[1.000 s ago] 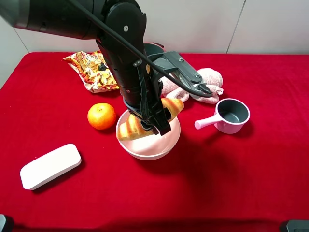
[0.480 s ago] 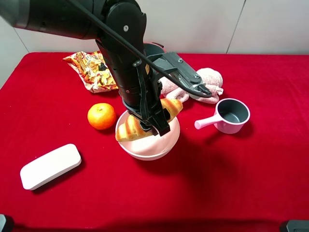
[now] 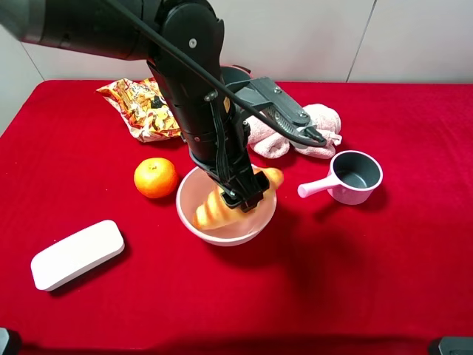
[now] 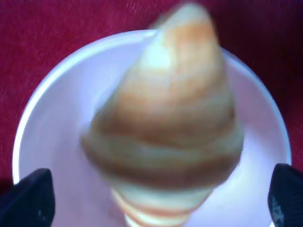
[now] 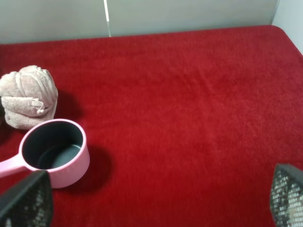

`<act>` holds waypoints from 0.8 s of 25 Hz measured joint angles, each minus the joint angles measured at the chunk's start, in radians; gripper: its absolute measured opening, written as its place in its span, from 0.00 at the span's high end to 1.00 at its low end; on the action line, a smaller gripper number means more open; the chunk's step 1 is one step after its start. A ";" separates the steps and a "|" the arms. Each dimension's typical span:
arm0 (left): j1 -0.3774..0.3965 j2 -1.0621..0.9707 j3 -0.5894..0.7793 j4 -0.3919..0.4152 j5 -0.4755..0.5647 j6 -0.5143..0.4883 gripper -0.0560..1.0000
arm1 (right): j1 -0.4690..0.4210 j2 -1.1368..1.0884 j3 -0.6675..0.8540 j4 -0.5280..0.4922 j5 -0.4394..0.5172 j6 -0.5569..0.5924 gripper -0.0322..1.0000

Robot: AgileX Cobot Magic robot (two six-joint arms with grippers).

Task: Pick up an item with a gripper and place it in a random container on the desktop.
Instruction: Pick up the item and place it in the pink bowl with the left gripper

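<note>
The golden-brown croissant (image 3: 211,211) lies tilted in the pale pink bowl (image 3: 194,225) on the red desktop (image 3: 369,281), one end poking over the far rim. My left gripper (image 3: 244,196) hangs right above it, open. In the left wrist view the croissant (image 4: 175,118) is blurred inside the bowl (image 4: 57,80), and the fingertips (image 4: 28,198) stand wide apart, clear of it. My right gripper (image 5: 151,201) is open and empty over bare red cloth and does not show in the exterior view.
An orange (image 3: 155,177) sits just left of the bowl. A white box (image 3: 77,254) lies at front left and a snack bag (image 3: 140,107) at the back. A pink towel (image 3: 314,129) and a small pink saucepan (image 3: 355,177) are to the right. The arm mostly hides a dark pot (image 3: 236,74).
The croissant was held level above the bowl's rim. It has left the fingers and dropped into the bowl, tilting. The left gripper has opened.
</note>
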 joint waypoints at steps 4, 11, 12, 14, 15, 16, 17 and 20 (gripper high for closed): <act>0.000 0.000 0.000 -0.001 -0.003 0.000 0.08 | 0.000 0.000 0.000 0.000 0.000 0.000 0.30; 0.000 0.000 0.000 -0.001 -0.003 0.000 0.08 | 0.000 0.000 0.000 0.000 0.000 0.000 0.30; 0.000 0.000 0.000 -0.001 -0.003 0.000 0.08 | 0.000 0.000 0.000 0.000 0.000 0.000 0.30; 0.000 0.000 0.000 -0.002 -0.003 0.000 0.08 | 0.000 0.000 0.000 0.000 0.000 0.000 0.30; 0.000 -0.002 0.000 -0.004 -0.002 0.000 0.08 | 0.000 0.000 0.000 0.000 0.000 0.000 0.30; 0.000 -0.003 0.000 -0.006 -0.001 0.000 0.08 | 0.000 0.000 0.000 0.000 0.000 0.000 0.30; 0.000 -0.006 0.000 -0.012 0.000 0.000 0.08 | 0.000 0.000 0.000 0.000 0.000 0.000 0.30; 0.000 -0.025 0.000 -0.012 0.004 0.000 0.08 | 0.000 0.000 0.000 0.000 0.000 0.000 0.30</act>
